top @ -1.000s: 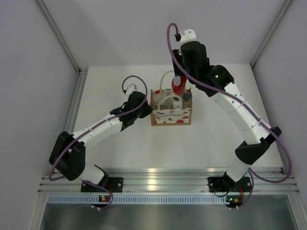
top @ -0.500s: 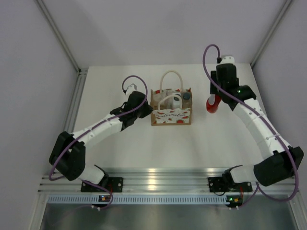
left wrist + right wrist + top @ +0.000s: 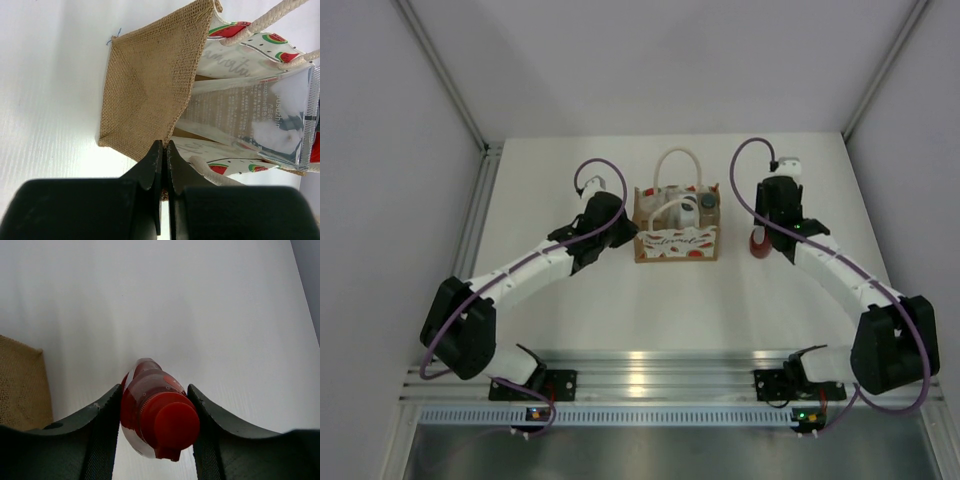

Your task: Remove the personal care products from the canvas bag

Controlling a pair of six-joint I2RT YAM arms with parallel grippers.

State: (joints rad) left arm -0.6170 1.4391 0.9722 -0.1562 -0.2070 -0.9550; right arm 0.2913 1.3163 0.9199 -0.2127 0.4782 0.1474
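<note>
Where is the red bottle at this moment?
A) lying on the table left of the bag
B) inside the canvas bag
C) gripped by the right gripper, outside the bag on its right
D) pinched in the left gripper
C: the red bottle sits clamped in the right gripper, clear of the canvas bag and off to its right side.

Tan canvas bag (image 3: 145,100) with red watermelon prints; red bottle (image 3: 150,407).
</note>
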